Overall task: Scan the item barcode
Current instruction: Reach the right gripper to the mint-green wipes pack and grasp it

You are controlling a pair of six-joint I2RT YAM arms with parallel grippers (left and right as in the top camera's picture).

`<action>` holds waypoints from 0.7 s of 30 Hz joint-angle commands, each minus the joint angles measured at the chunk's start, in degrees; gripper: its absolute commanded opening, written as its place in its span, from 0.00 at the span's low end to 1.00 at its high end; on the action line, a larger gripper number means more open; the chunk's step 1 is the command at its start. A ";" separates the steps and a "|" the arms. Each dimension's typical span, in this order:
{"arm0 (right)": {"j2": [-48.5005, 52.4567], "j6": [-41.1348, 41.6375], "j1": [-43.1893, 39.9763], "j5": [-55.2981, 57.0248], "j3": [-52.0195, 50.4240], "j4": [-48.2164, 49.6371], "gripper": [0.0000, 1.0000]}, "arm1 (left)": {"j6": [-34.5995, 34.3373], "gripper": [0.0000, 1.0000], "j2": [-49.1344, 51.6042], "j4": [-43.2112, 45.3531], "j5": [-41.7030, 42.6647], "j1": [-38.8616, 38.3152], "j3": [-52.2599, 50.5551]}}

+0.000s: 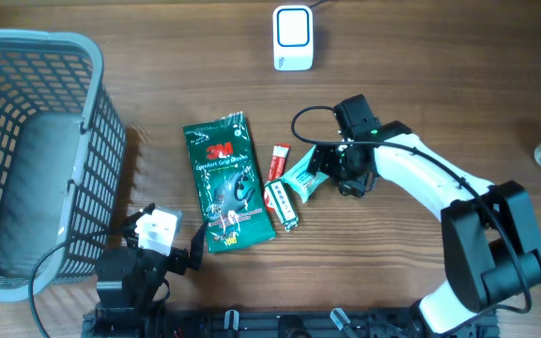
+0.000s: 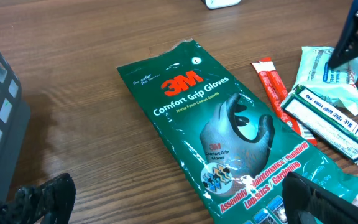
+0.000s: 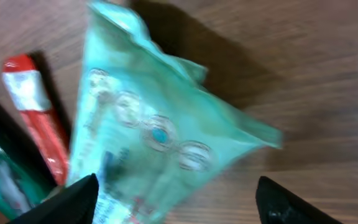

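Right claw (image 3: pixel 180 198) hangs low over the teal packet (image 1: pixel 303 178), its two fingers standing apart on either side of the wrapper with nothing pinched between them; the wrist view shows the left finger at the packet's lower corner and the right finger clear of it over bare wood, so this reads as a straddle set up for a grip, not a hold. That packet, which I take to be the item to scan, lies flat near the middle of the table (image 1: pixel 458 75), just at three o'clock of the red stick sachet (image 1: pixel 278 161) and the white-and-green bar (image 1: pixel 282 205), and it looks crinkled and soft, so a pinch across its narrow width should gather it without sliding. Whether its barcode faces up I cannot tell, as the wrist view is blurred. The scanner (image 1: pixel 293 38) stands at twelve o'clock, well apart, its face turned upward, so the packet would need lifting and carrying up to it. Left claw (image 1: pixel 162 237) waits at seven o'clock, spread wide and empty, near the bottom edge of the green gloves pack (image 1: pixel 225 183), likely parked out of the way; the basket (image 1: pixel 36 38) sits at nine o'clock
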 commanded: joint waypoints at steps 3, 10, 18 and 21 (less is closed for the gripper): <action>0.44 11.23 3.06 6.84 -1.99 2.36 0.52 | -0.35 1.00 -0.37 0.13 1.07 0.24 -0.31; 0.42 19.21 3.43 12.74 -8.02 5.53 0.04 | -0.35 1.00 -0.37 0.13 1.07 0.24 -0.31; -9.42 14.05 -1.25 -5.84 2.21 -14.78 0.04 | -0.35 1.00 -0.37 0.13 1.07 0.24 -0.31; -12.00 15.04 -2.86 -20.22 2.51 -19.80 0.04 | -0.35 1.00 -0.37 0.13 1.07 0.24 -0.31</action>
